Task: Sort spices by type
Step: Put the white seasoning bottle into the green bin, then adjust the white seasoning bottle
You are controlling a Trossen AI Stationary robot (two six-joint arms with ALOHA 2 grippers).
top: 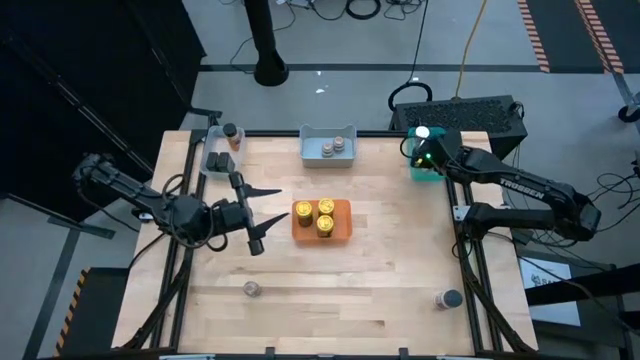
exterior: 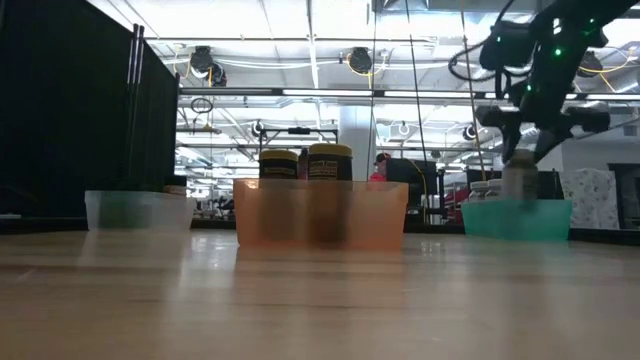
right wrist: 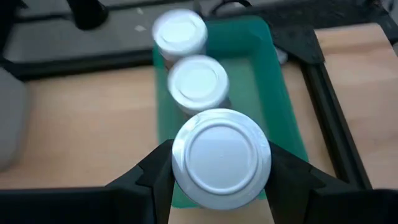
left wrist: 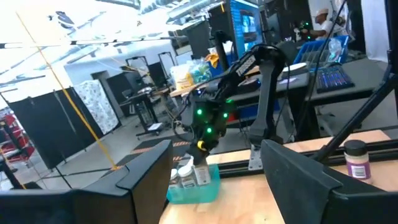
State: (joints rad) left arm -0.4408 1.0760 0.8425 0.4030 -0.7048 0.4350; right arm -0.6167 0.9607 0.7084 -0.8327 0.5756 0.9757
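Over the teal tray (top: 424,170) at the table's far right, the right gripper (right wrist: 219,180) clamps a white-lidded jar (right wrist: 221,157), w/ two more white-lidded jars (right wrist: 199,81) already inside. Sorted so far, by the look of it: three yellow-lidded jars (top: 318,215) in the orange tray (top: 343,232) at centre, grey-lidded jars (top: 334,148) in the blue-grey tray (top: 322,160) far centre, and a dark-lidded jar (top: 230,133) in the clear tray (top: 212,160) far left. Left to do: two loose jars at the near edge, one near left (top: 252,289), one near right (top: 450,298). Left gripper (top: 262,215) waits mid-left, jaws apart, holding nothing.
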